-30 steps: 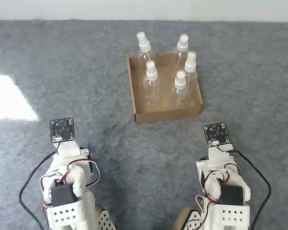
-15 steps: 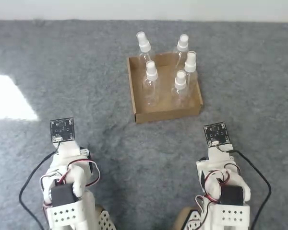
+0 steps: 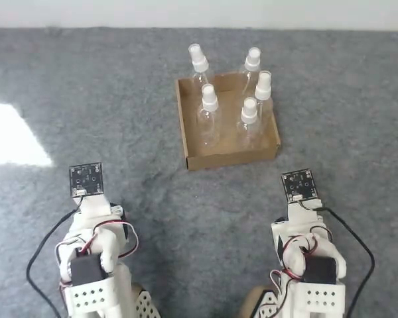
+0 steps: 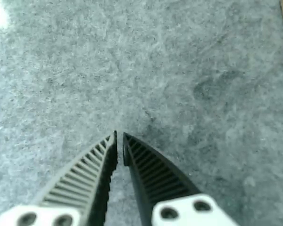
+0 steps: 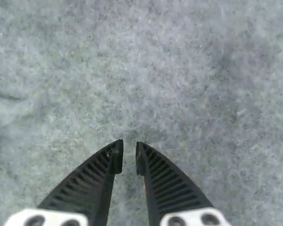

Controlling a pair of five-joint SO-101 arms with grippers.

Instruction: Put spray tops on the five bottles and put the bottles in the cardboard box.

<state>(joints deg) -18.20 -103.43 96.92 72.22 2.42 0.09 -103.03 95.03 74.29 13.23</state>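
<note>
- Cardboard box [image 3: 232, 159], far centre on the grey bench [image 3: 119, 99], holds five clear bottles [image 3: 209, 122], upright, with white spray tops [image 3: 209, 97] on.
- Left claw [image 4: 119, 137] and right claw [image 5: 129, 147]: tips together, gripping nothing, above the near bench.

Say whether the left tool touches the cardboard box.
Apart. Left wrist view: the left tool hangs over bare carpet; high view: cardboard box sits well ahead.
</note>
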